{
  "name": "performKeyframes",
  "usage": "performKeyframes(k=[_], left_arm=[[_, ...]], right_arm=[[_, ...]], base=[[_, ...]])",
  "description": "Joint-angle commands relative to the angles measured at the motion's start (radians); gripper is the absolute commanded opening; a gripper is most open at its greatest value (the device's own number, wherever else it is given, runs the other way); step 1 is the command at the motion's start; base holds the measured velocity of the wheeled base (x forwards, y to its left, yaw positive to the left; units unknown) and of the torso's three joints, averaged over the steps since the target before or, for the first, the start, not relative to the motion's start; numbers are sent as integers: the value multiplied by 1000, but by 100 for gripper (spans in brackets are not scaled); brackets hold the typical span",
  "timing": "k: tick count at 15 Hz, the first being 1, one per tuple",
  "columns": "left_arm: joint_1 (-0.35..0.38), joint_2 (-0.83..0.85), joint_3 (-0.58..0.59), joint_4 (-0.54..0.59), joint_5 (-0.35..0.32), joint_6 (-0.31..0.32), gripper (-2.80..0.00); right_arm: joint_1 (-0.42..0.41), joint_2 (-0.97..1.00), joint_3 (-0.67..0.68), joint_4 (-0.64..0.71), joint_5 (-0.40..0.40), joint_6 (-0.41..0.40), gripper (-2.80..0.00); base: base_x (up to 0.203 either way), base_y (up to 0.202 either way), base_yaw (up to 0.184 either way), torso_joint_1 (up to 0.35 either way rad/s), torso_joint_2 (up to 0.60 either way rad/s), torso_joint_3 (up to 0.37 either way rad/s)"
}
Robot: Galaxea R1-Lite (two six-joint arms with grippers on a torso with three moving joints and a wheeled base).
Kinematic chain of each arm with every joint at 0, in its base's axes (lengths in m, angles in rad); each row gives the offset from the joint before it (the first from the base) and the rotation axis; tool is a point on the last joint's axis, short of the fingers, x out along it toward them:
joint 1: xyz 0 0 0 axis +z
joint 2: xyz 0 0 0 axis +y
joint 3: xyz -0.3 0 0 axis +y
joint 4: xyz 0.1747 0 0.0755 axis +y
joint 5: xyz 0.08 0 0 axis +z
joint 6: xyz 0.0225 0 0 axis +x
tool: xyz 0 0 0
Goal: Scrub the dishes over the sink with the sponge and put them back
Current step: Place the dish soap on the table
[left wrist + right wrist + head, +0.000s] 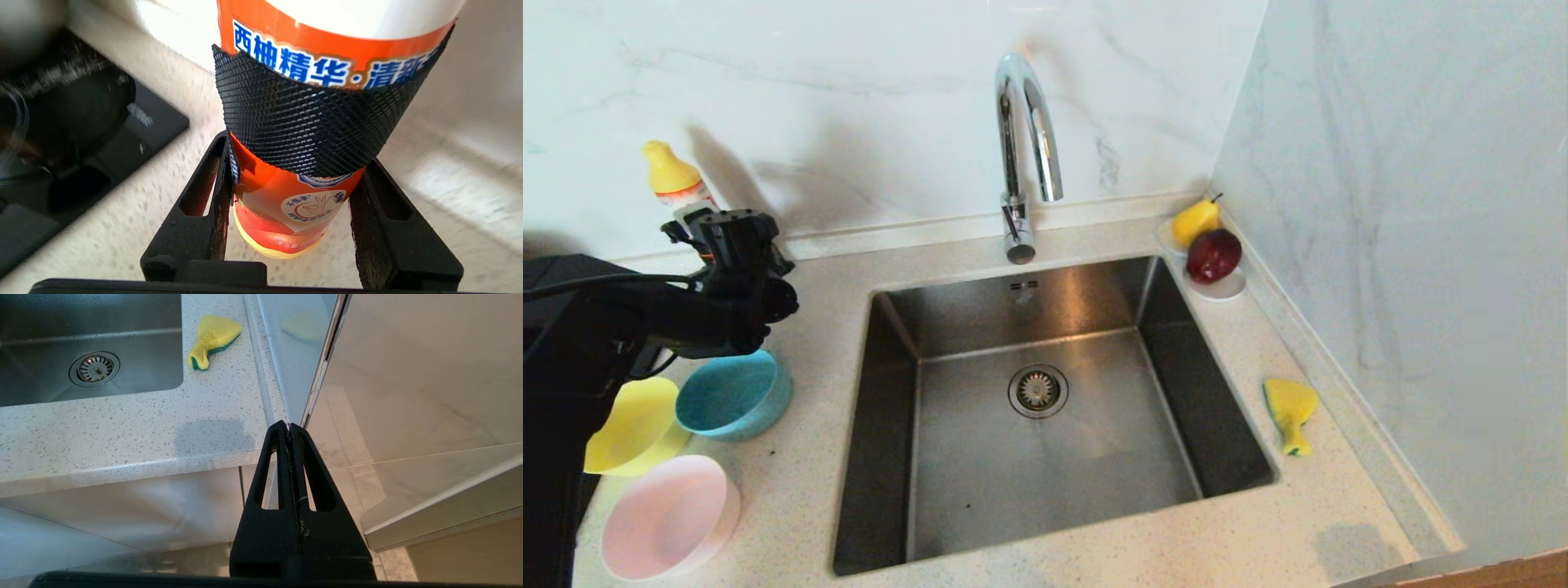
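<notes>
My left gripper (717, 222) is at the back left of the counter, shut on a dish-soap bottle (675, 178) with a yellow cap. Up close its fingers (222, 163) press both sides of the orange-labelled bottle (294, 204), which wears a black mesh sleeve. The light blue bowl (735, 396), yellow bowl (637, 425) and pale pink bowl (670, 514) stand left of the sink (1094, 302), below that arm. On the counter to the right of the sink lies the yellow-green sponge (1290, 412) (212, 339). My right gripper (289, 424) is shut and empty, above the counter's front right corner.
A chrome gooseneck tap (1025, 122) rises behind the sink. A white saucer (1227, 287) with a pear and a red apple sits in the back right corner, against the marble wall. A black hob (81, 134) lies beside the bottle.
</notes>
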Motion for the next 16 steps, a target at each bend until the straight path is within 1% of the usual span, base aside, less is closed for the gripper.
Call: performKeyframes(k=[1, 4, 7, 9, 11, 16], left_arm=[[0, 27, -14, -7, 4, -4, -280], [0, 33, -30, -10, 4, -9, -280], [0, 23, -30, -9, 6, -47, -280], [-4, 21, -30, -12, 9, -48, -280], [-5, 16, -27, -12, 35, -57, -280], [-7, 20, -16, -30, 36, -57, -280]], right_arm=[[0, 2, 0, 0, 0, 0, -280], [0, 2, 0, 0, 0, 0, -280], [0, 2, 0, 0, 0, 0, -280], [0, 2, 0, 0, 0, 0, -280], [0, 2, 0, 0, 0, 0, -280], [0, 2, 0, 0, 0, 0, -280]], base=[[0, 0, 0, 0, 0, 0], [0, 0, 0, 0, 0, 0], [0, 0, 0, 0, 0, 0], [0, 0, 0, 0, 0, 0], [0, 0, 0, 0, 0, 0], [0, 0, 0, 0, 0, 0]])
